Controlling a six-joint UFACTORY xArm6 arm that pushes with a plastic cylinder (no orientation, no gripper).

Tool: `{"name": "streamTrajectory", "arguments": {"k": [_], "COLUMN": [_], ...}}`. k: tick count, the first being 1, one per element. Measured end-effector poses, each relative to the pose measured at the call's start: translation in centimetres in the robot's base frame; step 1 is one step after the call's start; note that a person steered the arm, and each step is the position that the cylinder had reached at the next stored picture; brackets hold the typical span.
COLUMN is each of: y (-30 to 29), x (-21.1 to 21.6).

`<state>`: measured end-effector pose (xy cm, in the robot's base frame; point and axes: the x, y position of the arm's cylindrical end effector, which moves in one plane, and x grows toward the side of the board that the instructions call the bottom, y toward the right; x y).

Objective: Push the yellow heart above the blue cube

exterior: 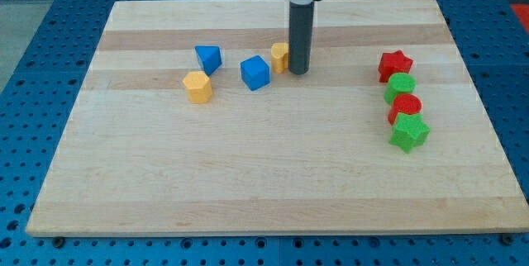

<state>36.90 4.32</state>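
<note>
The yellow heart (280,55) lies near the board's top middle, partly hidden behind my rod. My tip (298,72) stands right against the heart's right side. The blue cube (255,73) sits just to the heart's lower left, close to it. The heart is up and to the right of the cube.
A blue triangular block (208,58) and a yellow hexagon (197,87) lie left of the cube. At the view's right stand a red star (395,64), a green round block (400,87), a red round block (405,106) and a green star (409,131), in a column. The wooden board (264,175) rests on a blue pegboard.
</note>
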Motion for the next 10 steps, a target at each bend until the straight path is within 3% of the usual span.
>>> {"name": "streamTrajectory", "arguments": {"k": [1,5,7,10], "y": [2.1,0.9,-4.0,-5.0], "x": [-0.1,-0.4,-0.4,-3.5]}}
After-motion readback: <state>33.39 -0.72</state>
